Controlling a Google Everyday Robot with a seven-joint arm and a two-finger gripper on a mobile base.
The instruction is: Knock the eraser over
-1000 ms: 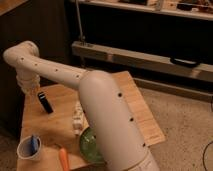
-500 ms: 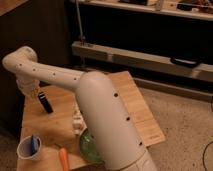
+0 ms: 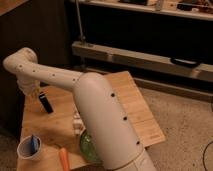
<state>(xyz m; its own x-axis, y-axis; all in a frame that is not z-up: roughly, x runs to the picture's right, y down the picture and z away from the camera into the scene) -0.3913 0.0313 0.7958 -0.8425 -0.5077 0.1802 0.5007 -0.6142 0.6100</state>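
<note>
Wooden table (image 3: 125,100), light in colour, with the black eraser (image 3: 46,103) on its left back part, not far from the left edge. Seems to stand on end, white band on top, slightly tilted. Just to its left and a little higher: the gripper (image 3: 33,91), under the bent white arm (image 3: 50,75). Clenched; not possible to judge whether touching the eraser or only very near.

Probably needs a sideways push near the top. Risk 1: sweep too high, no contact at all. Risk 2: push too low, only sliding on the wood without tipping, maybe toward the table edge and off.

To the right of the eraser, bare wood up to the white-and-tan object (image 3: 77,122), so enough room for falling that way. Toward the front, well apart: 1 white cup (image 3: 30,147), 1 orange carrot (image 3: 64,157), 1 green bowl (image 3: 89,149). On the left, table edge and dark wall close to the gripper, so little room for backing there.
</note>
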